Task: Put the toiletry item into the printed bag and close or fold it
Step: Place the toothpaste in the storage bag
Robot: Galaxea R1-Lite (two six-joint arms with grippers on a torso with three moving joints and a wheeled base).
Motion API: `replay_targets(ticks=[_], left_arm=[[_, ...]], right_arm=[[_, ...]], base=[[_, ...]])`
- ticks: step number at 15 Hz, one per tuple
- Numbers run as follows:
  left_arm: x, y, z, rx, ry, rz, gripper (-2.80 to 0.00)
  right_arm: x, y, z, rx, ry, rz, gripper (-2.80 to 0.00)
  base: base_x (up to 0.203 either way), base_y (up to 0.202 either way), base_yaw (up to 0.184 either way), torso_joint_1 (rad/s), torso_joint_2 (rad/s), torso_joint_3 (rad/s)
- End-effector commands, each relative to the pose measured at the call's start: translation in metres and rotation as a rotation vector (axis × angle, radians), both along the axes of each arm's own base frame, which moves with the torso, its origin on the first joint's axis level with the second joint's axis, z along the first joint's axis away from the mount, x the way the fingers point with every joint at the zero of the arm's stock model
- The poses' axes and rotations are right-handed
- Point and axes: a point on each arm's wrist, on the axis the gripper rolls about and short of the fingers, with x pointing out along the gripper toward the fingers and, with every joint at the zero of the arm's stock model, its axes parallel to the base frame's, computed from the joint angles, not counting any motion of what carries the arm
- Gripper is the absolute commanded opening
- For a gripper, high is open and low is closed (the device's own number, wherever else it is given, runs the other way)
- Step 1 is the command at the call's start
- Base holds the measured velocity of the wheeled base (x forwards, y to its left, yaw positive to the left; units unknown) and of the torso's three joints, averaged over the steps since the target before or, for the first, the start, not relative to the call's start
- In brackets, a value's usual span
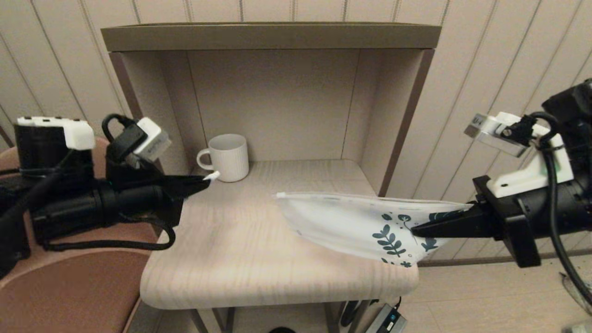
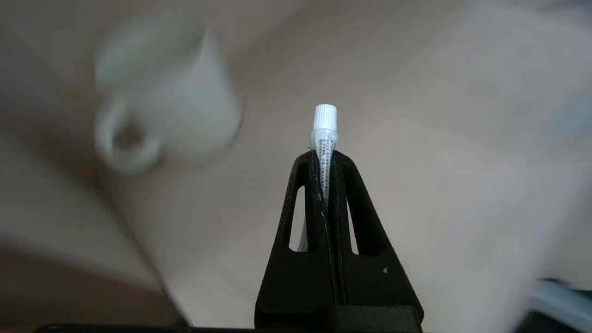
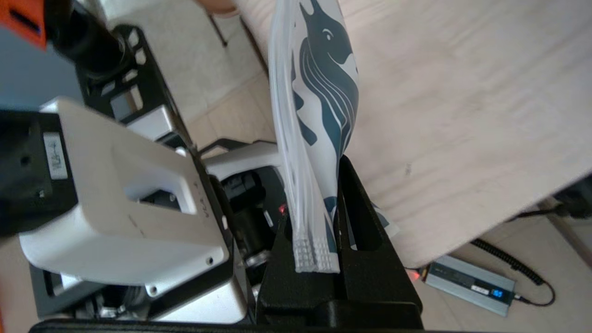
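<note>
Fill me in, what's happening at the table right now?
The left gripper is shut on the toiletry item, cap end poking out, beside the white mug. The right gripper is shut on the printed bag, holding it lifted over the table. The tube is not in the bag yet.

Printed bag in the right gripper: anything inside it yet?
Cannot tell; the white leaf-printed pouch hides its inside. The slim white tube is outside, clamped in the left gripper beside the white ribbed mug.

The light is soft and dim. In the left wrist view the mug point(image 2: 162, 111) is blurred, while the tube point(image 2: 323, 134) stays sharp.
</note>
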Motion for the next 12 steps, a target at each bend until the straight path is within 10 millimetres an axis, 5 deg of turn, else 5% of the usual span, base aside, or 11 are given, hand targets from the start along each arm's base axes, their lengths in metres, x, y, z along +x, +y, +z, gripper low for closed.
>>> replay_targets(ticks=[1,3,7,12], left_arm=[[-0.009,0.001,0.037,-0.023,-0.035,-0.051,-2.8],[-0.01,-0.001,0.059,-0.031,-0.009,-0.116,-2.8],[-0.001,-0.015,0.06,-0.024,0.017,-0.175,-2.8],[-0.002,-0.059,0.077,-0.02,0.008,-0.321,-2.8]], right_arm=[[-0.005,0.007,-0.005,-0.006,0.004,0.046,-2.8],[-0.003,0.018,-0.012,-0.007,-0.081,0.082,-2.8],[0.011,0.033,-0.021,-0.018,-0.191,0.097,-2.8],[0.026,0.042,-0.028,-0.024,-0.203,0.113,-2.8]], base=[[0.0,0.0,0.0,0.0,0.0,0.0],[0.0,0.0,0.0,0.0,0.0,0.0],[0.0,0.0,0.0,0.0,0.0,0.0],[0.0,0.0,0.0,0.0,0.0,0.0]])
